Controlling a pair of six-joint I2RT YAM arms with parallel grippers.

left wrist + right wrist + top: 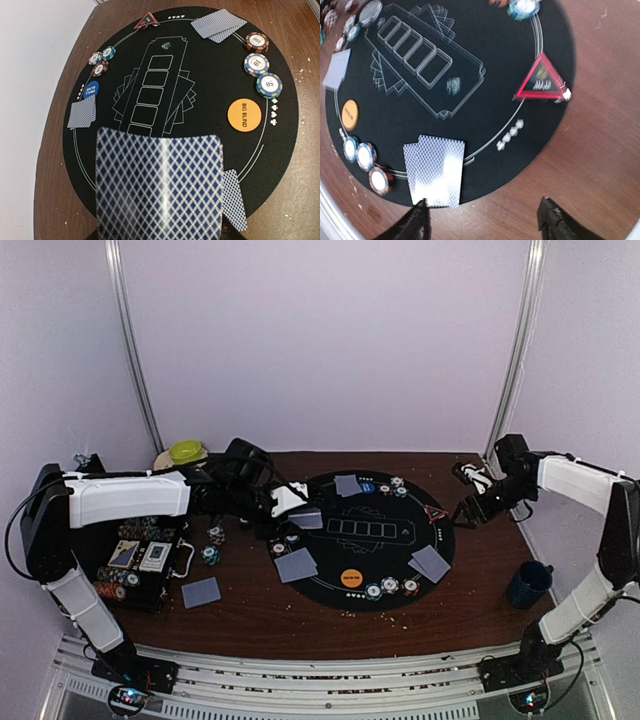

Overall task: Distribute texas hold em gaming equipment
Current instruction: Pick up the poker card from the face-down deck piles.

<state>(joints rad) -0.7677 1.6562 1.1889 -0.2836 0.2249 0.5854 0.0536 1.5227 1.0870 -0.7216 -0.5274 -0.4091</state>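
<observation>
My left gripper (pixel 293 508) reaches over the left edge of the round black mat (pixel 400 550) and is shut on a blue-backed playing card (pixel 160 185). That card fills the near part of the left wrist view and hides the fingers. Card pairs (pixel 347 485) (pixel 296 564) (pixel 430 562) lie on the mat, with chip groups (pixel 390 587) (pixel 386 487) and an orange button (pixel 351 577) beside them. A blue button (pixel 91 90) sits on the mat's far side. My right gripper (pixel 482 222) stands open and empty over bare wood at the mat's right edge, its left fingertip (pixel 420 220) next to a card pair (pixel 435 170).
A red triangular marker (pixel 540 80) rests on the mat's right rim. The black chip case (pixel 140 565) stands at the left, with loose chips (pixel 213 545) and one card (pixel 201 592) on the wood nearby. A dark blue mug (pixel 527 583) is at the right, a green dish (pixel 186 451) at the back left.
</observation>
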